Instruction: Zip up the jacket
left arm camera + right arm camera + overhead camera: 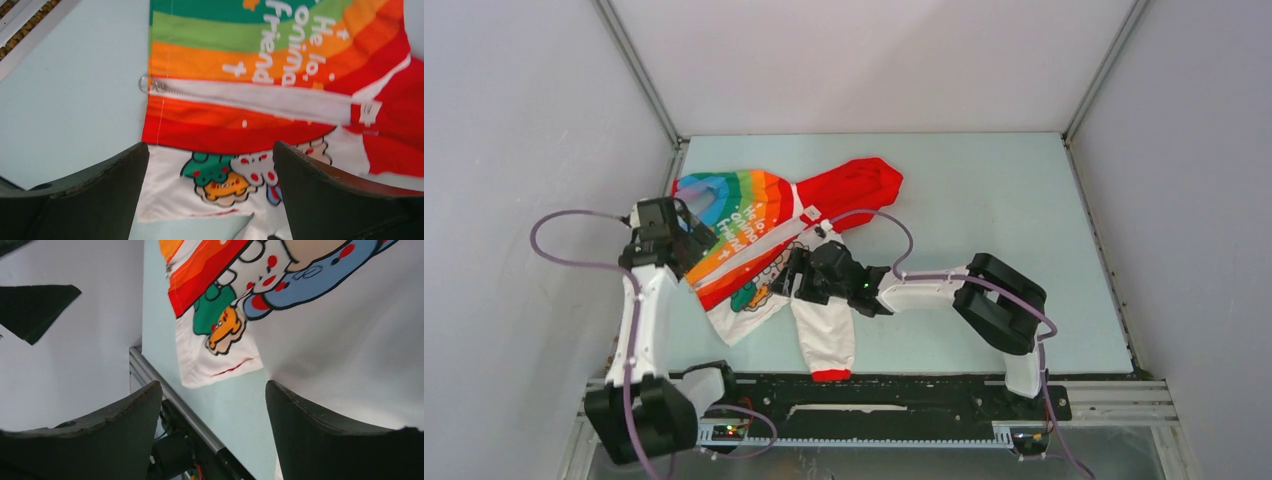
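The jacket lies flat on the left half of the light blue table. Its red hood points to the back, and a white sleeve with a red cuff points to the front. The left wrist view shows the rainbow half with white lettering, the white zipper tape and a clear ring pull at the hem end. My left gripper is open above the hem edge of the rainbow half. My right gripper is open above the white half.
A metal frame rail runs along the table's near edge, with black arm mounts behind it. Grey enclosure walls stand close on the left, back and right. Purple cables loop over the jacket and beside the left arm.
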Robot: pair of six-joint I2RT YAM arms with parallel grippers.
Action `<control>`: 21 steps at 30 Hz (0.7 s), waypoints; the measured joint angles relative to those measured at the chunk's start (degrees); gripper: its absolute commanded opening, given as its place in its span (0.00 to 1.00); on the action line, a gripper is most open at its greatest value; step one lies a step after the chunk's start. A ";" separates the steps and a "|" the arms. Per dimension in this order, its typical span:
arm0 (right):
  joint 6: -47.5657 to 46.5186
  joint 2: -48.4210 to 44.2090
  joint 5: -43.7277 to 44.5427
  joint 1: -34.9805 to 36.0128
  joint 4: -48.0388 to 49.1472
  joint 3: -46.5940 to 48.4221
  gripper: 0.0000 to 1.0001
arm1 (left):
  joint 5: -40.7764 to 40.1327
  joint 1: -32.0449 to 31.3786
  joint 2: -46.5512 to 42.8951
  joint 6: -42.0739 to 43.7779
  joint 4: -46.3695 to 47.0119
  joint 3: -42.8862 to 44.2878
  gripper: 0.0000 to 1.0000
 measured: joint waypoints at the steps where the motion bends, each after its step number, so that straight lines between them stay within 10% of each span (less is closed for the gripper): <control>1: -0.02 0.44 0.72 0.00 -0.04 0.26 0.76 | 0.28 1.29 2.14 -0.04 1.25 0.81 0.98; 21: -1.99 6.69 4.72 -2.36 -0.22 1.22 0.63 | 0.26 13.38 36.13 2.95 11.72 6.16 0.95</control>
